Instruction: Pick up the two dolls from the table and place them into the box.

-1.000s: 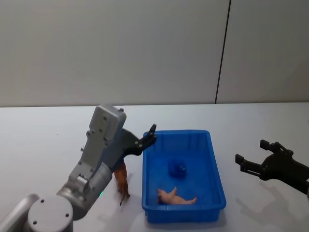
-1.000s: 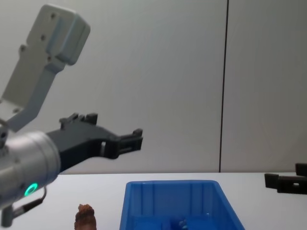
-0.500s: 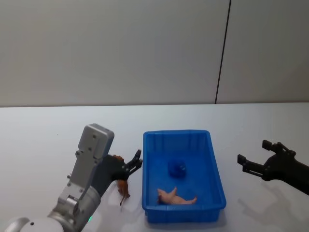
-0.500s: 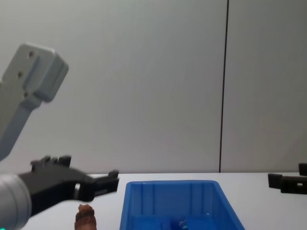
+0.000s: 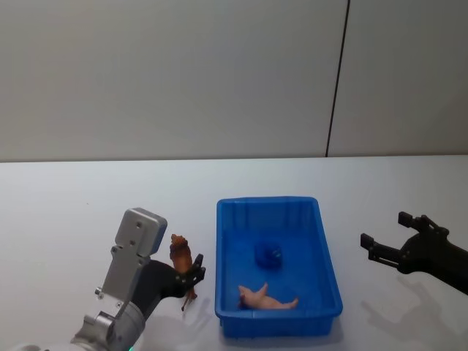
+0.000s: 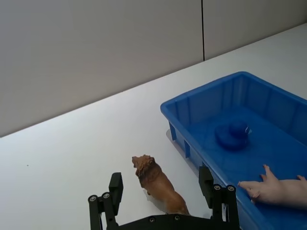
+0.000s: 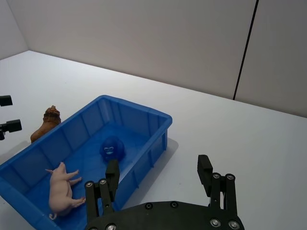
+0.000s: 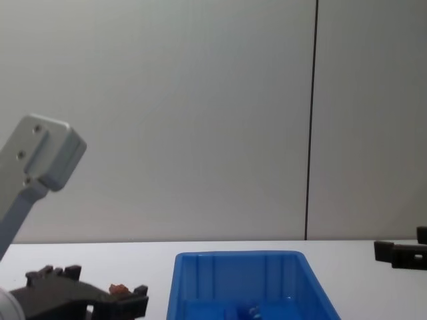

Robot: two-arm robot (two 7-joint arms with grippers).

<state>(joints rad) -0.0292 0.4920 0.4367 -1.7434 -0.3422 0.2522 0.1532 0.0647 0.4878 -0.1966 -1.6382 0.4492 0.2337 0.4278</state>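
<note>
Pig doll [image 5: 265, 299] is in the blue bin [image 5: 327, 257], my left gripper [image 6: 160, 178] hangs wide open and empty short of the lion doll [image 5: 180, 254] just left of it, right gripper [image 5: 382, 230] idles open opposite, so next I lower the left one to the lion, squeeze and lift.

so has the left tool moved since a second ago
Yes. In the head view the left tool has dropped from the left rim of the blue bin, back toward the robot, down toward the brown lion.
</note>
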